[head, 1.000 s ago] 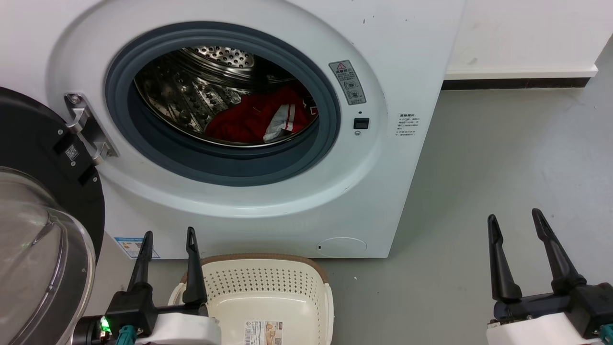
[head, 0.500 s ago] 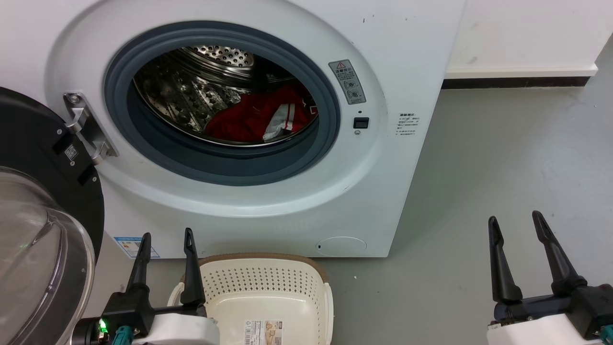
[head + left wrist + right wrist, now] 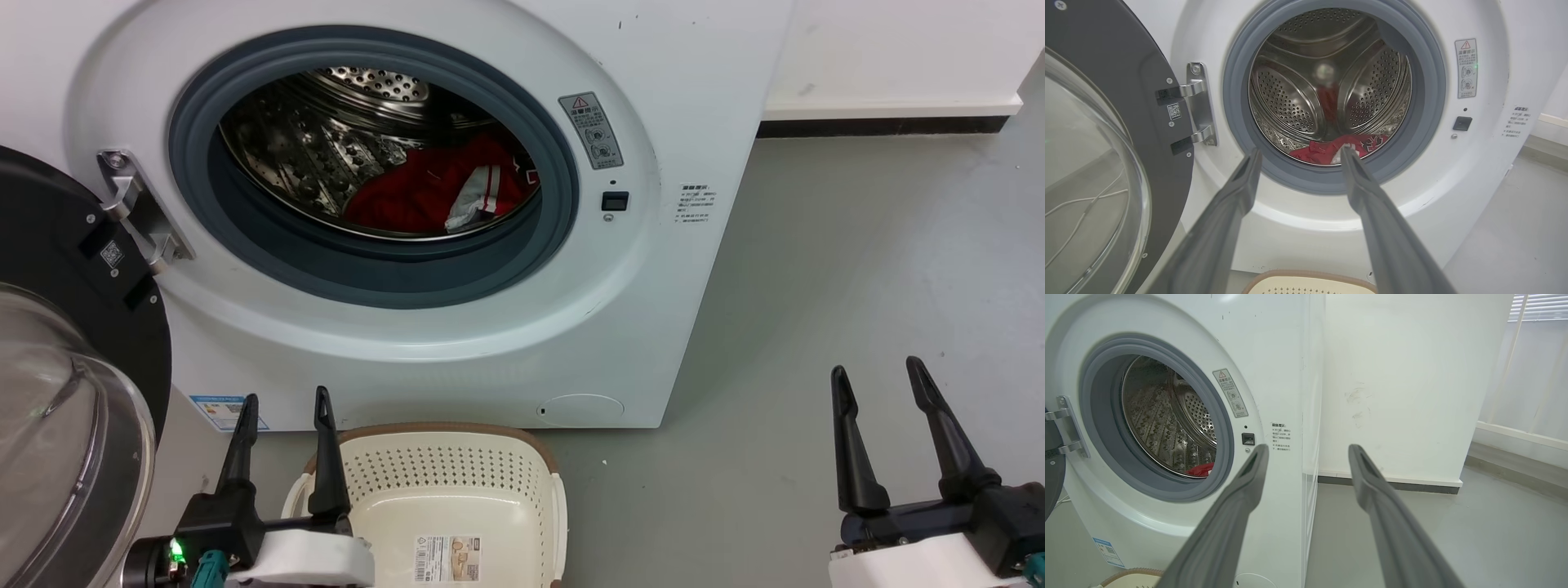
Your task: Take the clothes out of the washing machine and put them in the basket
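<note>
The white washing machine (image 3: 637, 269) stands in front of me with its black-framed glass door (image 3: 65, 384) swung open at the left. Red clothes (image 3: 408, 196) with a white striped trim lie low in the steel drum, and show as a red heap (image 3: 1339, 148) in the left wrist view and a red scrap (image 3: 1201, 469) in the right wrist view. The cream basket (image 3: 449, 490) with a brown rim sits on the floor below the porthole. My left gripper (image 3: 286, 400) is open beside the basket's left rim. My right gripper (image 3: 878, 371) is open over bare floor at the right.
Grey floor (image 3: 857, 261) stretches to the right of the machine, up to a white wall with a dark skirting (image 3: 882, 126). The open door crowds the left side near my left arm. A window with a sill (image 3: 1527, 433) is at the right.
The whole head view has shifted a little, so the camera has moved. The machine and basket sit slightly higher in the picture. Both grippers stay open in place.
</note>
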